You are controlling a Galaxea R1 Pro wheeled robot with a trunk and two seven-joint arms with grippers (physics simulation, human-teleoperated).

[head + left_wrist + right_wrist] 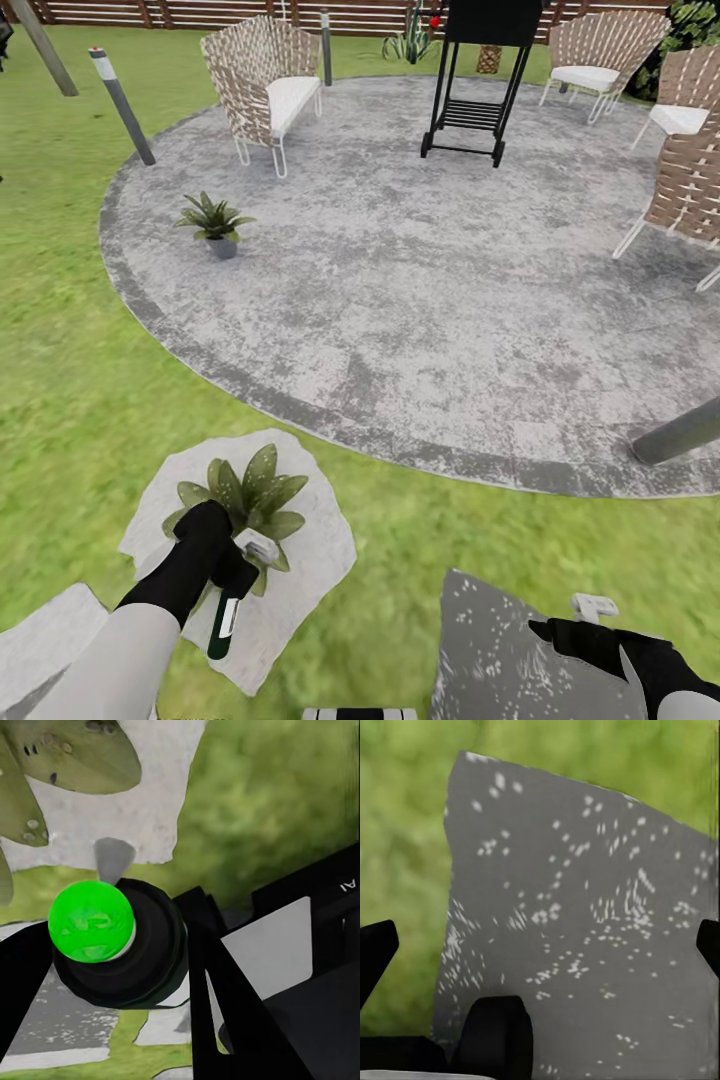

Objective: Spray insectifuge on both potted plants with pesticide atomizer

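My left gripper [232, 580] is shut on the pesticide atomizer [223, 622], whose white trigger head points toward the leaves and whose dark lower part hangs toward me. It hovers right over the near potted plant [250, 492], a green rosette on a pale stepping stone [315, 560]. In the left wrist view the atomizer [120, 952] shows as a dark round body with a bright green ball, and leaves [67, 757] lie beyond it. The second potted plant [213, 222] stands on the grey patio's left side. My right gripper [570, 622] is open and holds nothing, over a dark grey stepping stone [577, 915].
The round paved patio [420, 300] carries wicker chairs [262, 85], a black metal stand [480, 90] and more chairs at the right [690, 180]. Grey bollards [122, 105] stand on the lawn's left, a leaning grey post [680, 432] at the right. The wooden fence [200, 12] lines the back.
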